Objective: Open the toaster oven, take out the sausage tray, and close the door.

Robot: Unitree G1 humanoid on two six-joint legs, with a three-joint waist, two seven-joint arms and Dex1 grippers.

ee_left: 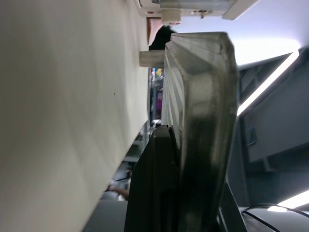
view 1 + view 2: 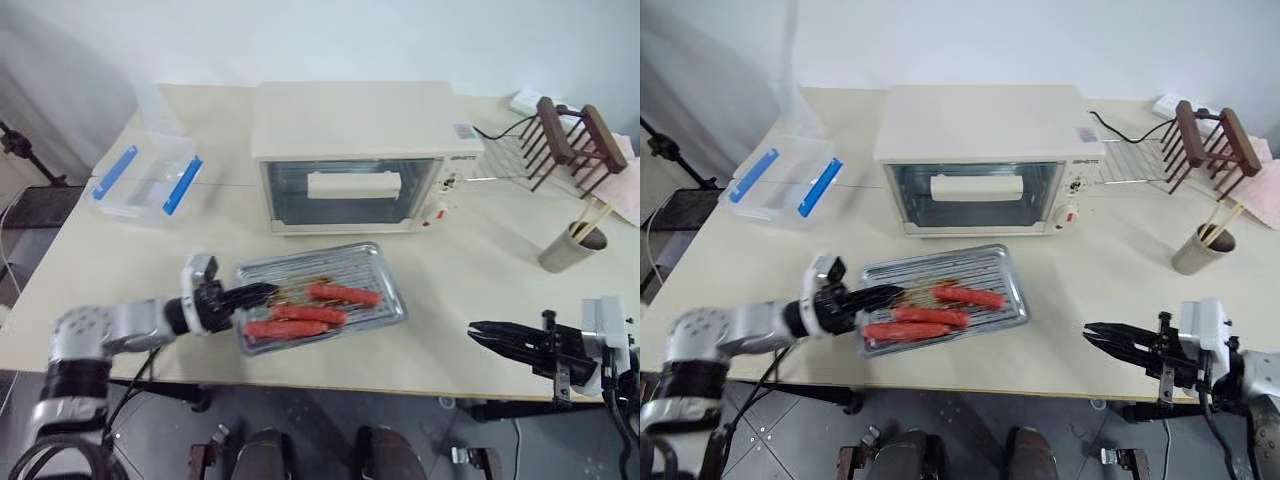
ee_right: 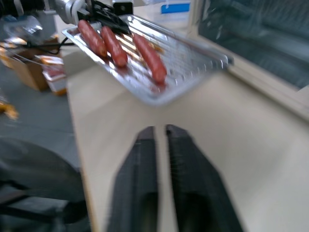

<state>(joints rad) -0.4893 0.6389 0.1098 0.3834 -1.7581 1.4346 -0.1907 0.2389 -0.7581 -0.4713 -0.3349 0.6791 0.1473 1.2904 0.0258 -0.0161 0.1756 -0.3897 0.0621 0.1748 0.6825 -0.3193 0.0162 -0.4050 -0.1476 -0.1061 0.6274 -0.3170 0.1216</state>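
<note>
The cream-white toaster oven (image 2: 355, 120) stands at the back middle of the table. Its glass door (image 2: 290, 195) is closed, with the bar handle (image 2: 353, 185) upright against the front. In front of it the silver sausage tray (image 2: 360, 262) holds three red sausages (image 2: 343, 294). My left gripper (image 2: 262, 293) is shut on the tray's left rim (image 1: 203, 96) and holds it tilted, a little off the tabletop. My right gripper (image 2: 473, 328) hovers by the table's front right edge and points toward the tray. Its fingers (image 3: 140, 169) stand a narrow gap apart with nothing between them.
A clear plastic box with blue clips (image 2: 150, 180) sits at the back left. At the right of the oven lie a wire rack (image 2: 505, 160) and a dark wooden rack (image 2: 570, 140). A cup with chopsticks (image 2: 573, 250) stands at the right edge.
</note>
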